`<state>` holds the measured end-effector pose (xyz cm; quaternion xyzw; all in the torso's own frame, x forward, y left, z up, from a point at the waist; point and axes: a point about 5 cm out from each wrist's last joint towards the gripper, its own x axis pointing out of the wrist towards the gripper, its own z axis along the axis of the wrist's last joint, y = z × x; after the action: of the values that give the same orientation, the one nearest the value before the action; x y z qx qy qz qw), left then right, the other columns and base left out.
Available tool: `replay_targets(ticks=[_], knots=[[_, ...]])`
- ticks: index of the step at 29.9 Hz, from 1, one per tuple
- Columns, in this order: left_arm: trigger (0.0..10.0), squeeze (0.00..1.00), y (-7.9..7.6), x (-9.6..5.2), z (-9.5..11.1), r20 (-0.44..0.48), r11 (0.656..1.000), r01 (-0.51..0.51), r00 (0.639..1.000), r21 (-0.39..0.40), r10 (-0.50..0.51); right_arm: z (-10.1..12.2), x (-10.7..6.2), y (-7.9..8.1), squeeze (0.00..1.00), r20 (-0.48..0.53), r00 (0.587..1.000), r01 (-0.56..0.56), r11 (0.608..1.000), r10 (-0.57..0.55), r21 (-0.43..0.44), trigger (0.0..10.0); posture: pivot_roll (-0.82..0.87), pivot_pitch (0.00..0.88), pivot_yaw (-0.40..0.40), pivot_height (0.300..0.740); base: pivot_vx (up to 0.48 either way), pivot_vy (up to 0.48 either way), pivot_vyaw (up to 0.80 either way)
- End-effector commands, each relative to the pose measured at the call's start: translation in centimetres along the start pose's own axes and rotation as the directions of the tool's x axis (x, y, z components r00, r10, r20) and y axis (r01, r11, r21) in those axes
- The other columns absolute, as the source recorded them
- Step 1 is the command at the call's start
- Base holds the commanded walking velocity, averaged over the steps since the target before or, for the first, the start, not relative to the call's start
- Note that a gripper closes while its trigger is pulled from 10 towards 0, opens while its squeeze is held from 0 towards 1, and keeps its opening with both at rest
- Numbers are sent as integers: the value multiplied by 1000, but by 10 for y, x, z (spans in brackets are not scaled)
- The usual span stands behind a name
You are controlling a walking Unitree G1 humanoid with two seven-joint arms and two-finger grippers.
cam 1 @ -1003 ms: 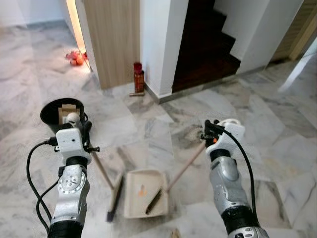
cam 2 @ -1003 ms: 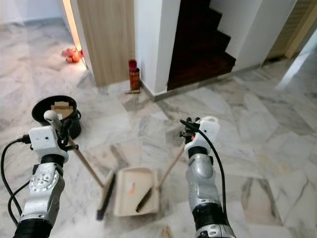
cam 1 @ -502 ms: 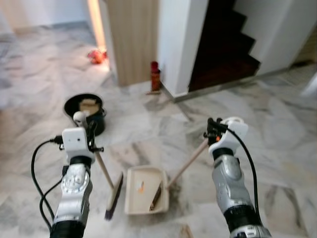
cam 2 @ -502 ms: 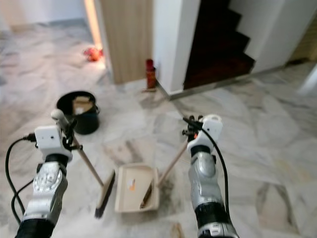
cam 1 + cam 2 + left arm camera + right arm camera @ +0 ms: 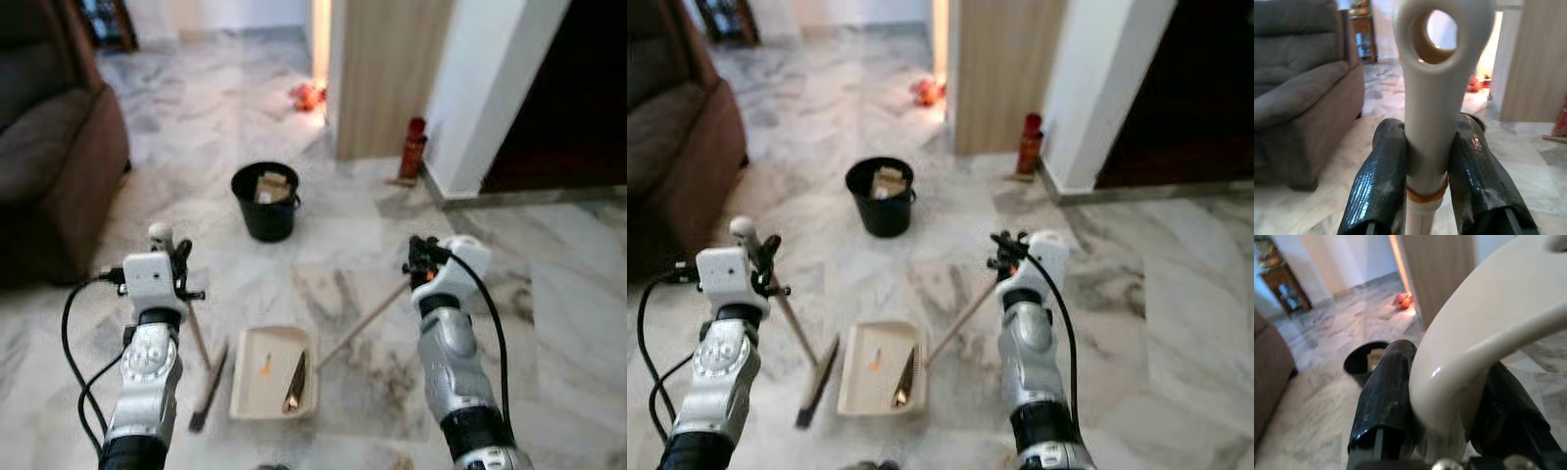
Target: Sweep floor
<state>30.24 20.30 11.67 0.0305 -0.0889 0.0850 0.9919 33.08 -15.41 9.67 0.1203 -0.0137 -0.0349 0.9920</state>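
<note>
My left gripper [image 5: 174, 262] is shut on the white top end of the broom handle [image 5: 1436, 78], its black fingers [image 5: 1382, 172] pressed on both sides. The broom head [image 5: 207, 389] rests on the marble floor, just left of the cream dustpan [image 5: 261, 389]. My right gripper [image 5: 421, 258] is shut on the cream grip of the dustpan handle [image 5: 1488, 333]; its long wooden shaft [image 5: 364, 324] slants down to the pan. The pan lies flat on the floor and holds a small orange scrap [image 5: 265, 367] and a brownish clump [image 5: 296, 377].
A black bucket [image 5: 265, 202] with paper inside stands on the floor ahead. A dark brown sofa [image 5: 49, 162] fills the left side. A wooden panel and white wall corner [image 5: 460, 88] stand ahead right, with a red bottle [image 5: 414, 149] at the base. Orange items [image 5: 307, 95] lie farther back.
The whole picture has shifted right as the camera turned left, bringing the sofa into view. Both grippers keep their holds; broom and dustpan stay together on the floor.
</note>
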Motion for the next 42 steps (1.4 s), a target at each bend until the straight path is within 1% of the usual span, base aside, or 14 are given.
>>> replay_targets(ticks=[1,4,8,26,31,36,42], knots=[[10000,0,0,3,6,26,1000,-3,1000,-6,3,9,3,5,0,42,999,-10,1000,9,12,10000,34,36,-19,740,0,0,0],[10000,0,1,4,7,27,1000,-11,1000,-3,11,9,3,5,0,40,999,-9,1000,8,12,10000,38,39,-22,740,0,0,0],[10000,0,2,3,7,27,1000,-19,999,1,19,8,3,5,0,39,999,-11,1000,11,13,10000,36,40,-22,740,254,0,0],[10000,0,5,4,8,31,999,-34,999,9,34,7,2,8,0,33,999,-20,1000,19,15,10000,45,38,-18,740,292,0,0],[10000,0,5,4,8,32,999,-38,999,12,37,8,3,9,0,40,999,-26,1000,26,3,10000,44,41,-18,740,325,0,0],[10000,0,5,5,8,32,999,-39,999,13,38,9,3,10,0,45,999,-32,999,32,3,10000,45,45,-19,740,324,0,569],[10000,0,5,4,8,31,999,-41,999,12,41,7,2,8,0,37,999,-26,1000,26,12,10000,45,42,-20,740,323,0,0]])
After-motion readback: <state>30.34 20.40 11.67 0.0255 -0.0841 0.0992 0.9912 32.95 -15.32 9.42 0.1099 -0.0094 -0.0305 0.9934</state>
